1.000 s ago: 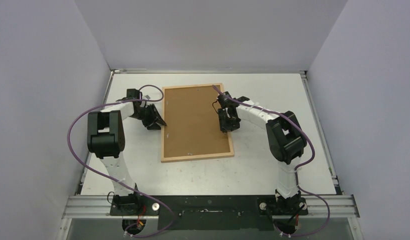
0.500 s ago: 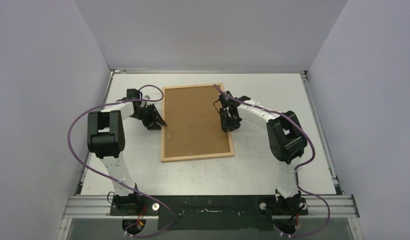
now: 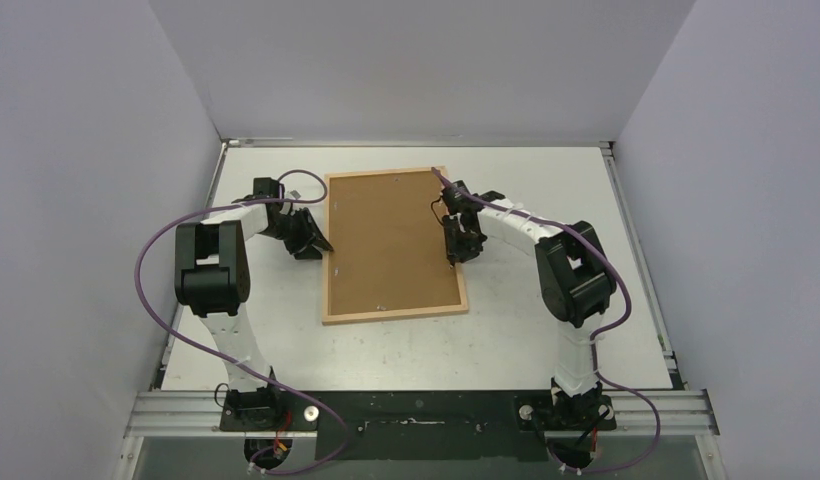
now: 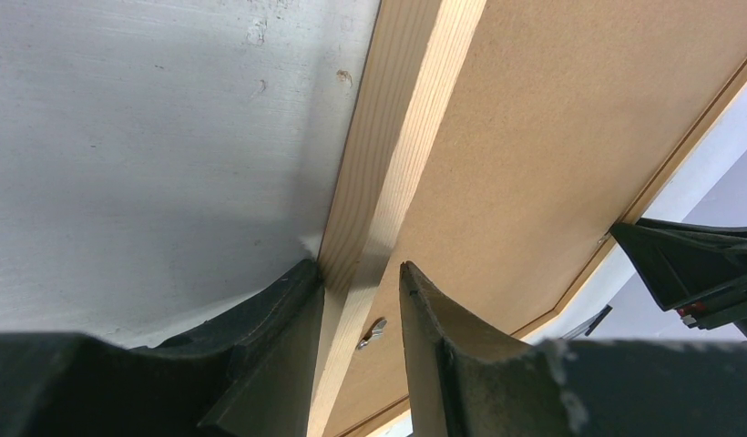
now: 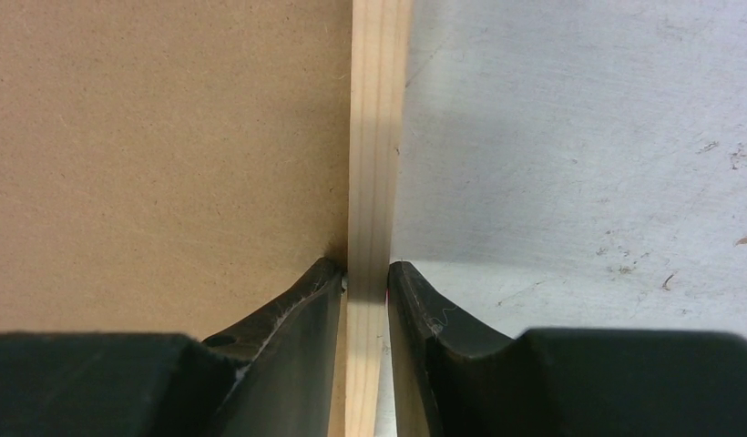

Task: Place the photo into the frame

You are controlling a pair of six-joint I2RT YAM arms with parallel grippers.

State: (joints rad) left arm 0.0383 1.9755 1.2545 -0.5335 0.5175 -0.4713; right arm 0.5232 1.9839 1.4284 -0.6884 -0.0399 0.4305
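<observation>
— progress on the photo job, as far as you can see?

— hard to call it done. the frame (image 3: 394, 315) lies flat on the table (image 3: 546, 180), back side up, with the brown backing board (image 3: 391, 240) seated inside its light-wood rails. the photo shows in no view. it may be under the board, but i cannot tell.

— so what would be left?

— my guess: if the print is in there, the back needs securing and the frame turning over. a small metal turn clip (image 4: 374, 330) sits at the board's edge by the left rail, and i cannot tell whether it is swung over the board. if the print is not in, the board has to come out first.

— and the arms?

— both reach forward and bend inward, one at each long side, wrists pitched down at the rails about midway along. the left gripper (image 3: 321, 243) is at the left rail, the right gripper (image 3: 454, 250) at the right rail.

— jaws?

— the right one is pinching the right rail, one fingertip (image 5: 324, 282) pressed against the inner side by the board, the other against the outer edge. the left one straddles the left rail at a slant. its outer finger (image 4: 292, 296) touches the rail's outer edge where it meets the table. the inner one sits over the board just beside the rail, and whether it bears on the wood i cannot tell.
</observation>
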